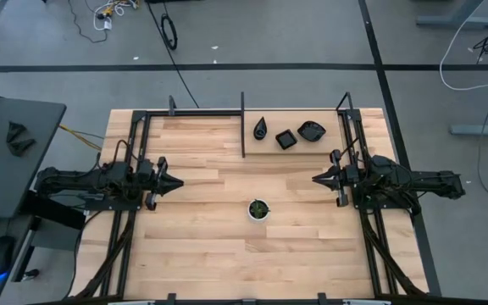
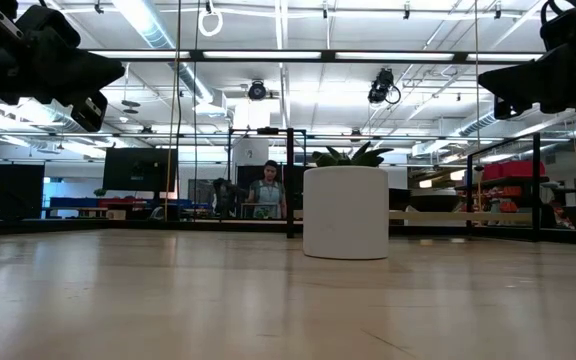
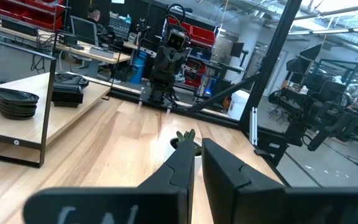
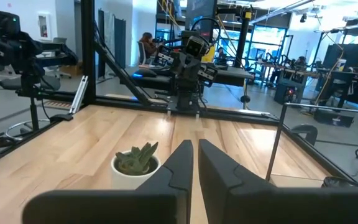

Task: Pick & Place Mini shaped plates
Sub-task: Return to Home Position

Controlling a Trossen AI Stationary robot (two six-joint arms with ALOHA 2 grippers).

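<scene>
With left tool [image 1: 179, 181] and right tool [image 1: 314, 179] closed, empty, we judge the glossy black mini plates [image 1: 286, 139] nearer the right light, slick: pinch rims.

Open-plan lab: grey floor [image 1: 312, 34] marked with black tape lines [image 1: 227, 67], dark grey desk [image 1: 15, 144] beside the light wooden table [image 1: 210, 246], exposed ceiling with long fluorescent strip lights [image 2: 140, 17], red storage bins [image 3: 27, 7] on shelving, a person [image 2: 269, 190] seated at a far workstation.
</scene>
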